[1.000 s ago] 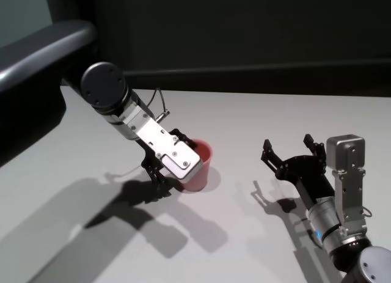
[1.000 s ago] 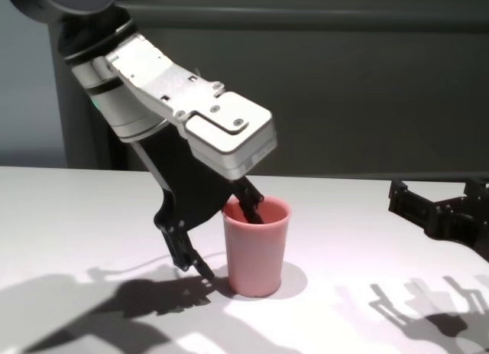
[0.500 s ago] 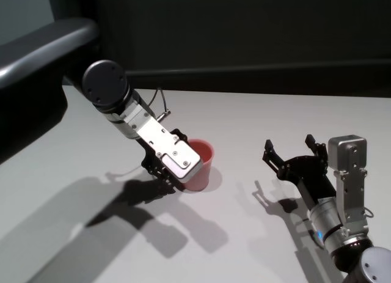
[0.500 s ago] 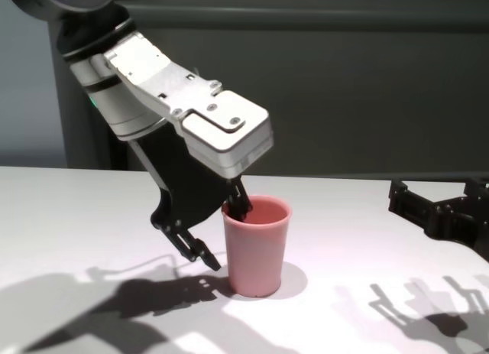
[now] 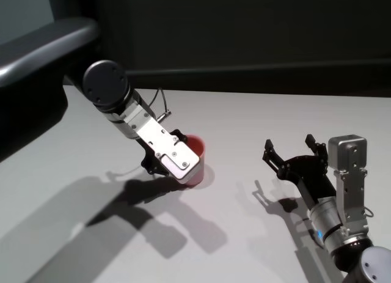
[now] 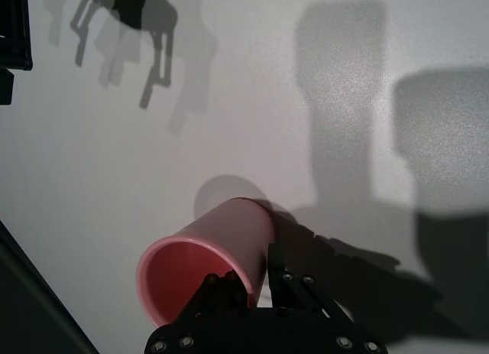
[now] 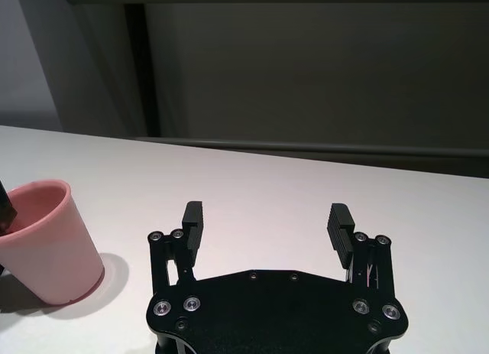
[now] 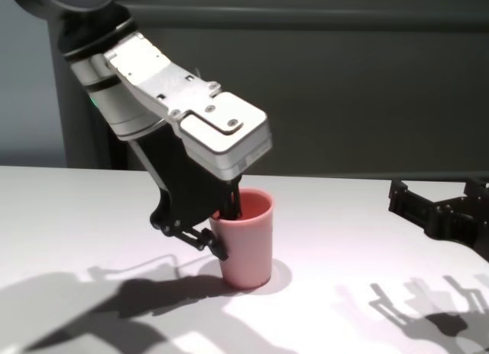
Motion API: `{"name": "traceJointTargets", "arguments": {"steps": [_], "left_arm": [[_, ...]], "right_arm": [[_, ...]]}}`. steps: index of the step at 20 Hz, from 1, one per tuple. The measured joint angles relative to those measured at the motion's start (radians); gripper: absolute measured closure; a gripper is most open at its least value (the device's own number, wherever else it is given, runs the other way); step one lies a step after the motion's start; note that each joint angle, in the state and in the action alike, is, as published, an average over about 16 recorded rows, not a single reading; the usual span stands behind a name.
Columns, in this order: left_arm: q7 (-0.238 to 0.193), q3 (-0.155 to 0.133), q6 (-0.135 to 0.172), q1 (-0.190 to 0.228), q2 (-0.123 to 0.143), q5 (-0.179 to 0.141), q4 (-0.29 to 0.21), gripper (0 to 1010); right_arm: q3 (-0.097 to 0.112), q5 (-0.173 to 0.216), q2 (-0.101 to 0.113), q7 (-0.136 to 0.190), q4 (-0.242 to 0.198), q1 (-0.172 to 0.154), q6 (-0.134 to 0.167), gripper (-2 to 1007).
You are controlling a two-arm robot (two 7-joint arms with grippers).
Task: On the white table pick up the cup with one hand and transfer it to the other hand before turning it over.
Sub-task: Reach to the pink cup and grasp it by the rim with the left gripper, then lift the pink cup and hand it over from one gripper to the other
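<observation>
A pink cup (image 8: 244,239) stands on the white table (image 8: 69,216), roughly midway between the table's left and right edges and well in from its near edge. The left end effector (image 8: 218,232) comes down on it at a slant from the robot's left. One black finger is inside the mouth and the other presses the outer wall (image 6: 294,281), so the cup's near-left wall is pinched between them. The left wrist view shows this plainly: fingers closed on the rim, cup wall in between. The cup appears tipped slightly toward that arm, its base touching or barely off the table; which, I cannot tell.

The cup's long axis runs close to vertical, mouth up. The right end effector (image 5: 292,150) sits well apart toward the table's right edge, low over the surface, its two fingers spread wide and empty, pointing toward the far edge. From it, the cup lies off to the robot's left. The left arm is plainly the nearer one; a handover would likely need the cup carried rightward into the gap between the waiting fingers.

The cup is a plain, smooth, handleless tumbler in matte pink plastic, tapered so the rim (image 7: 30,189) is wider than the base. It looks empty and light.
</observation>
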Motion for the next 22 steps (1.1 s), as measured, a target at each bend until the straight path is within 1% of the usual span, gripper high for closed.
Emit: {"name": "traceJointTargets", "arguments": {"steps": [6,12,17,22], "left_arm": [[0.001,0.011,-0.006,-0.007,0.001,-0.014,0.000,914],[0.001,0.007,-0.003,-0.007,0.012,-0.050,-0.009,962],[0.002,-0.010,0.011,0.001,0.035,-0.102,-0.029,964],[0.008,-0.044,0.039,0.020,0.070,-0.175,-0.059,964]], "right_arm": [[0.000,0.000,0.000,0.000,0.000,0.000,0.000,3],[0.000,0.000,0.000,0.000,0.000,0.000,0.000,3],[0.000,0.000,0.000,0.000,0.000,0.000,0.000,3],[0.000,0.000,0.000,0.000,0.000,0.000,0.000,3]]}}
